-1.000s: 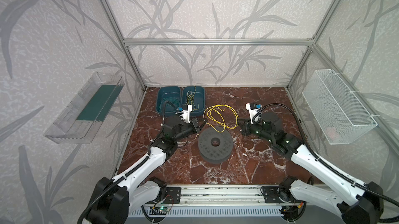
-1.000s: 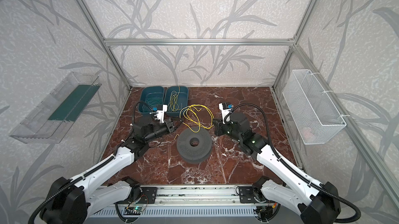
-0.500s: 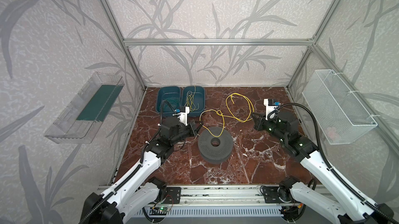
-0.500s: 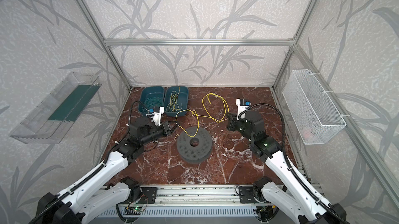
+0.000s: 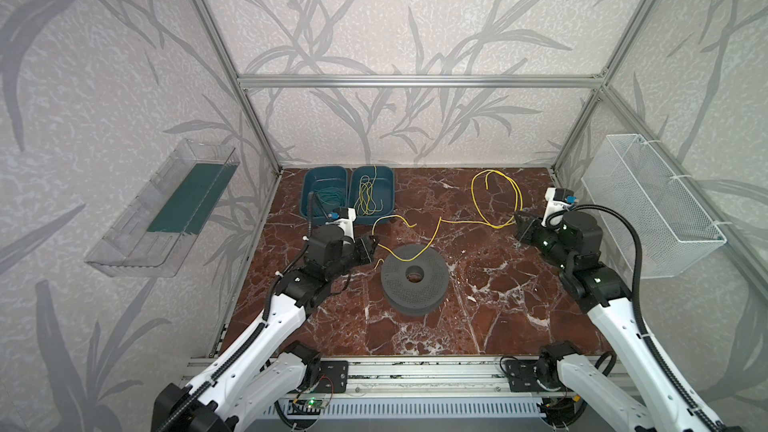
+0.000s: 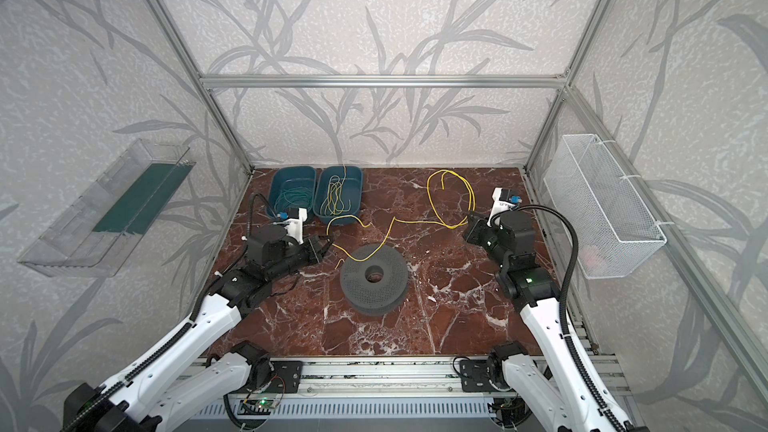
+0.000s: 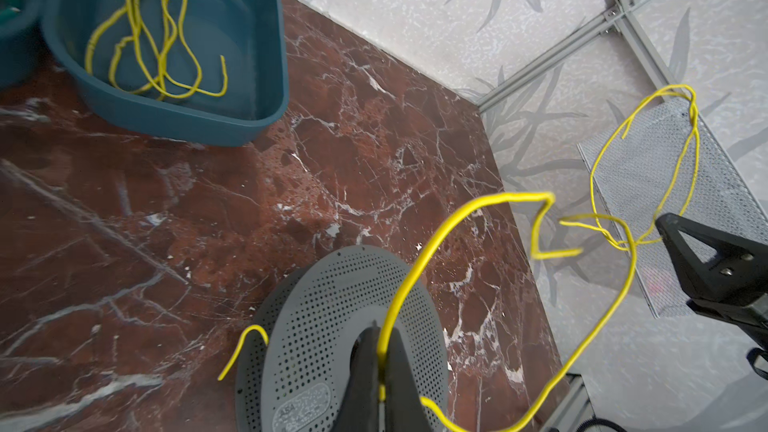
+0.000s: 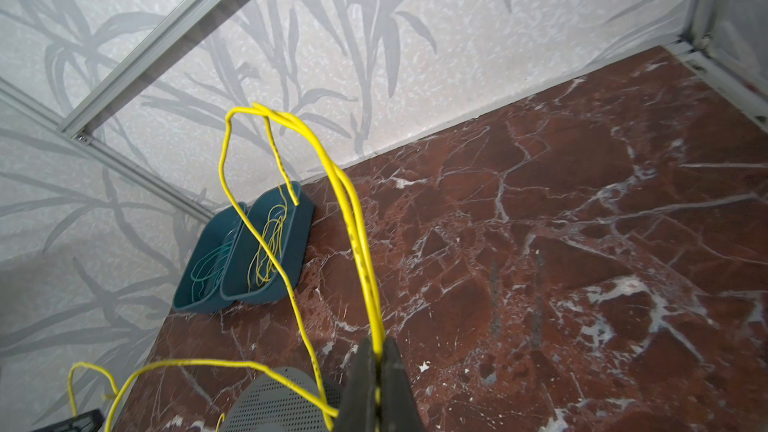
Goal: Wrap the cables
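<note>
One yellow cable [image 5: 457, 221] [image 6: 415, 222] hangs stretched between my two grippers. My left gripper [image 5: 374, 240] [image 6: 328, 242] [image 7: 378, 330] is shut on it near one end, and a short free tail curls out beside the jaws. My right gripper [image 5: 517, 222] [image 6: 467, 226] [image 8: 376, 344] is shut on two strands of it. From that grip a tall loop [image 8: 357, 242] stands up toward the back wall. Between the grippers the cable sags over a grey perforated disc [image 5: 432, 288] [image 6: 390, 280] [image 7: 316, 326]. More yellow cables [image 5: 365, 197] lie in a bin.
Two teal bins stand at the back left: one [image 5: 390, 188] holds the yellow cables, the other [image 5: 309, 188] thin teal wires. A white wire basket [image 5: 648, 201] hangs on the right wall. A clear tray [image 5: 162, 209] hangs on the left wall.
My right gripper has pulled away to the right and back, drawing the bunched cable out into a long span. My left gripper has drawn back a little to the left.
</note>
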You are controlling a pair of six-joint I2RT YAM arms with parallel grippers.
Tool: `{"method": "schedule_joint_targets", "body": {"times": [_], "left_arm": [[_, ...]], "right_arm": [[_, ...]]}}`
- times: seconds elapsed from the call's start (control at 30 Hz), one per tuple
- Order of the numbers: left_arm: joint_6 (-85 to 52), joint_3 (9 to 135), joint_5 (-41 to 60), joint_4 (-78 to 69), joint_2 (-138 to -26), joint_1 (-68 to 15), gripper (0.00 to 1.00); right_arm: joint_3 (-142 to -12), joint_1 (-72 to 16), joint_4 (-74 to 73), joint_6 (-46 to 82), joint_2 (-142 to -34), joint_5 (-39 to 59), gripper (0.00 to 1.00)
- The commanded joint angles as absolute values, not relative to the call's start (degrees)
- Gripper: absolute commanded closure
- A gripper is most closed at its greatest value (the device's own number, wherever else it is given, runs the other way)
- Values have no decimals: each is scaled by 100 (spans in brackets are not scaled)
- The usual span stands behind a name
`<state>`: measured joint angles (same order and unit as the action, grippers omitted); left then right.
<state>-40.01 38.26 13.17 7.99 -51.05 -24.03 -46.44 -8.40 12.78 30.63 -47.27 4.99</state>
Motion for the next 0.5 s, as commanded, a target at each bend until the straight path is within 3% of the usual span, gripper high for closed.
{"method": "schedule_joint_targets", "body": {"times": [0.0,0.27,0.47], "left_arm": [[-3923,3988,320,1340,-4803,-2240,100],[-4199,4346,-161,1536,-4298,-1144,100],[-4321,4441,-423,1519,-4090,-834,100]], "right_arm": [[-4591,-454,1296,3286,-4494,326,100],[-4283,323,1343,3474,-4387,565,100],[-4021,637,1186,3611,-4352,694,100]]}}
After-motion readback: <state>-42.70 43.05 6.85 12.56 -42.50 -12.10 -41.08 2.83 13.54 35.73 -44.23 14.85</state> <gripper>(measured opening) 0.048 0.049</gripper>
